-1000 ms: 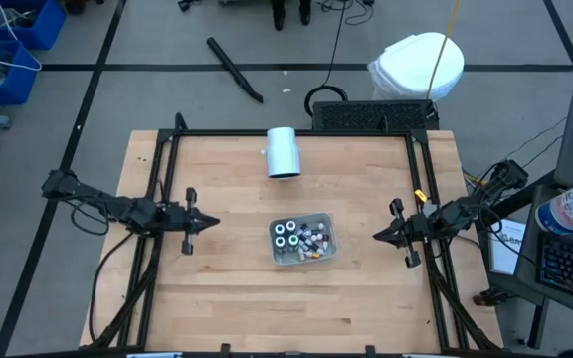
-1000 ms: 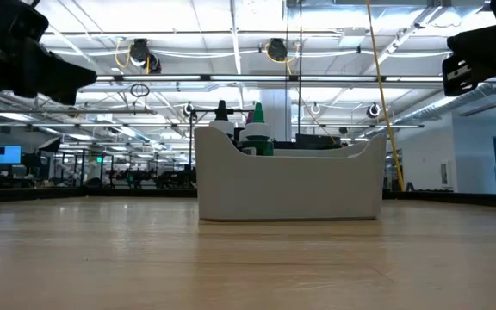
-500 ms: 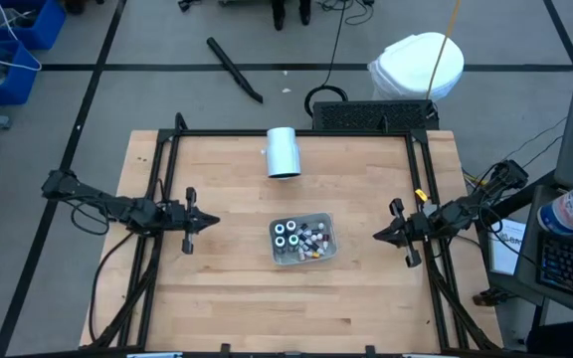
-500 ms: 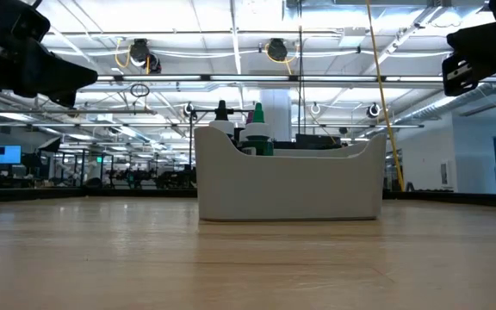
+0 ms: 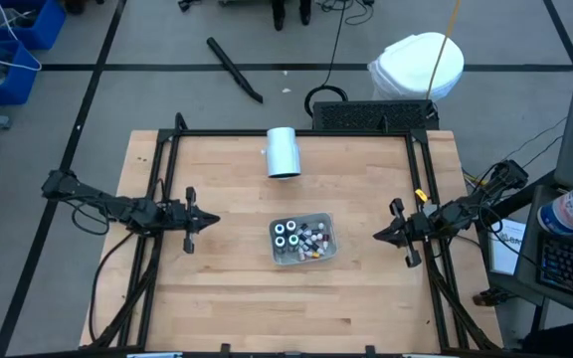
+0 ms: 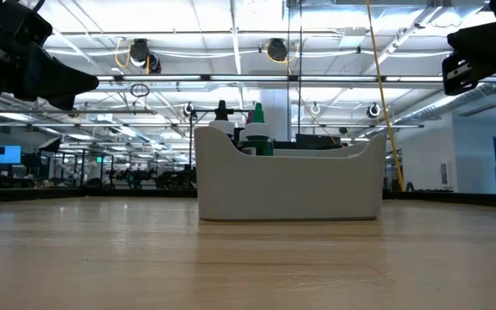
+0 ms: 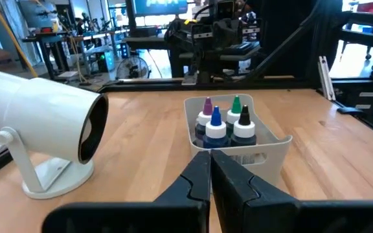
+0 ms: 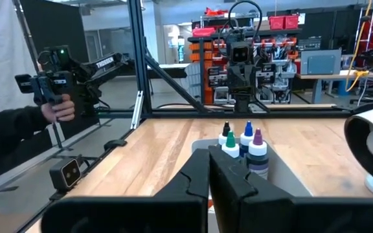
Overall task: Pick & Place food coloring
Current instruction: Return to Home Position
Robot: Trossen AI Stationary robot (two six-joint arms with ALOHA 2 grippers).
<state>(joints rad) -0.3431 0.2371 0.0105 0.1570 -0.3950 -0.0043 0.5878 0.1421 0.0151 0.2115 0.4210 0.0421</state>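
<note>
From above, the left gripper [image 5: 210, 221] hangs over the pale wood-plank table [image 5: 227, 298], its fingers drawn together to a narrow point. The right gripper [image 5: 377, 237] faces it, pinched shut too and holding nothing. Between the two tips, well apart from each, sits the grey rectangular bin [image 5: 332, 242] with rounded corners. The food coloring bottles [image 5: 301, 239] stand crowded inside it, round white caps and dark tops upward, with some red and yellow among them. A smooth white cylinder [image 5: 283, 152] lies beyond the bin, off to the side of both grippers.

Level with the tabletop, the bin's matte wall dips in a shallow curve, and slim black and green nozzle tips poke over its rim.

From the left wrist, the dark tapered fingers [image 7: 196, 178] press flat together. Straight ahead of them the bottles show white collars with purple, green, blue and black conical tips; the cylinder's dark open end faces the bin.

From the right wrist, those fingers [image 8: 198, 173] also meet. The bottles stand just past them, and a person's hand [image 8: 58, 110] in a dark sleeve grips a black device far off
</note>
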